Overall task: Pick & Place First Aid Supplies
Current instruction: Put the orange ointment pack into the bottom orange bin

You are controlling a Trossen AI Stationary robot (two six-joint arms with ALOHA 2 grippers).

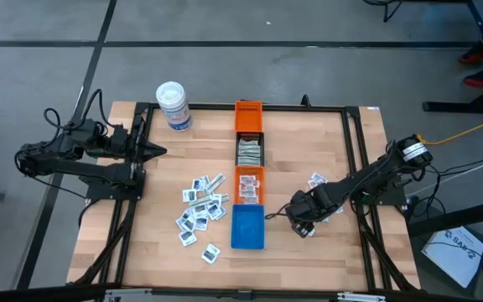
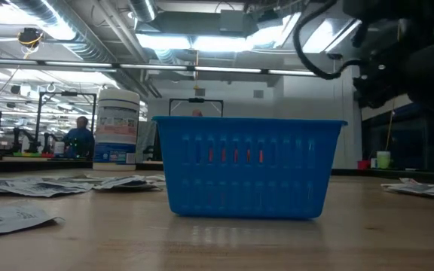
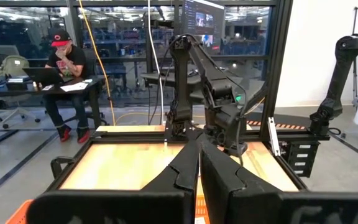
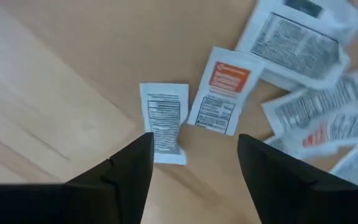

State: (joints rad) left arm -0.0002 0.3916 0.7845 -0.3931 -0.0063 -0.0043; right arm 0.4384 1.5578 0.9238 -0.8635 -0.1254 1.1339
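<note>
The right gripper (image 4: 194, 158) hangs low over the table (image 1: 158, 243) just right of the blue bin (image 1: 247, 228), its fingers spread wide with nothing between them. Below the gap and a little past it lie two small packets side by side: a white one with black print (image 4: 165, 120), nearest one fingertip, and one with an orange top (image 4: 220, 98) beside it. Beyond them a loose heap of larger white packets (image 4: 309, 43) overlaps, farther from the bin. This looks like the approach step of a pick: the claw is lined up over the right-hand cluster but has not closed on anything. The next move likely calls for dropping straight down so the fingers straddle one flat packet, probably the black-print one, then pinching its edges without dragging its neighbour. On the bin's far side, a bigger scatter of packets (image 1: 201, 210) waits on the wood. The bin stands in a row with two orange bins (image 1: 249, 115) and a black one (image 1: 251, 151). The left gripper (image 1: 153, 151) waits well left of that row, fingers together and holding nothing, near the white tub (image 1: 173, 105).
</note>
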